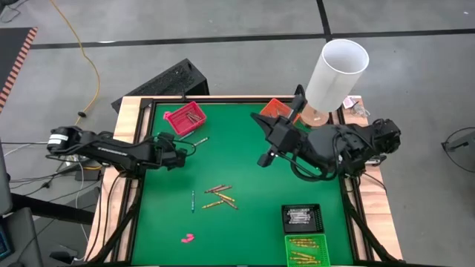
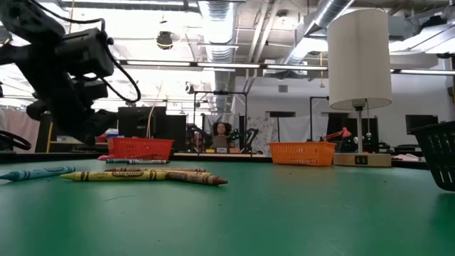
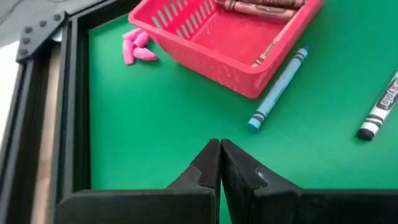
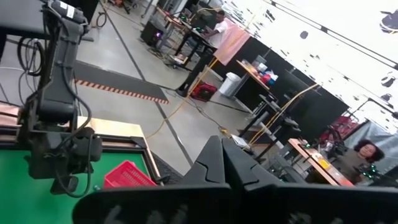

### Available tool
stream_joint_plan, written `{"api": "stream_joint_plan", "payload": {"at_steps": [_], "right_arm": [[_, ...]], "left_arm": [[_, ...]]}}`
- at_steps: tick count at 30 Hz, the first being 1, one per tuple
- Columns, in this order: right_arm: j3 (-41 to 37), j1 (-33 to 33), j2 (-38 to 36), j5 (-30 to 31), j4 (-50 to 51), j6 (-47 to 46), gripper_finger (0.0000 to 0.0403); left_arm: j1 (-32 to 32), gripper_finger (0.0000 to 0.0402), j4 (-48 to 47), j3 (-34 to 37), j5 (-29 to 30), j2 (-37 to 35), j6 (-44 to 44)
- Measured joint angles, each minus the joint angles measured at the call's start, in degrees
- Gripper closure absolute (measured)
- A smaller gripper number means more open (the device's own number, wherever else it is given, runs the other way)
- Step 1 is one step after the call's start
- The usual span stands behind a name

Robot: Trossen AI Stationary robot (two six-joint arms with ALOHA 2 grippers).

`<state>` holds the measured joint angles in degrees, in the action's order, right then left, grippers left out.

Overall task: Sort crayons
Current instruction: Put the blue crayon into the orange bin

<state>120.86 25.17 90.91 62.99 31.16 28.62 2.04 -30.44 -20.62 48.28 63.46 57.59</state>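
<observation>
The left pincer (image 3: 220,163) hangs with its fingers pressed together and nothing between them, low over the green table (image 1: 245,222) near its left rim. Just ahead of its tips in the left wrist view lies a blue crayon (image 3: 278,88), close beside the red basket (image 3: 231,38). The crayon's long axis runs slantwise, one end pointing back toward the pincer and the other up along the basket's wall. A white crayon (image 3: 380,108) lies a little farther off to one side, and reddish crayons (image 3: 261,6) already rest inside the basket.

The right pincer (image 4: 222,163) is likewise pressed together and empty, raised above the table's far right part and aimed out at the room. The loose cluster of crayons (image 1: 220,196) sits mid-table between the two arms, with a teal crayon (image 1: 193,200) at its left edge. By my judgement the left arm is the nearer one for the blue crayon.
</observation>
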Motion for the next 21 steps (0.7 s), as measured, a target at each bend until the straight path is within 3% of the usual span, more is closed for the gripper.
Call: {"api": "stream_joint_plan", "payload": {"at_steps": [7,21], "right_arm": [[0.00,1.52,0.00,1.61,-0.30,-0.99,0.0403],[0.00,3.69,0.02,1.63,-0.33,-2.52,0.0403]], "left_arm": [[0.83,0.0401,0.51,0.28,6.60,0.41,0.32],[3.99,0.0401,15.82,8.51,3.30,0.41,-2.27]]}}
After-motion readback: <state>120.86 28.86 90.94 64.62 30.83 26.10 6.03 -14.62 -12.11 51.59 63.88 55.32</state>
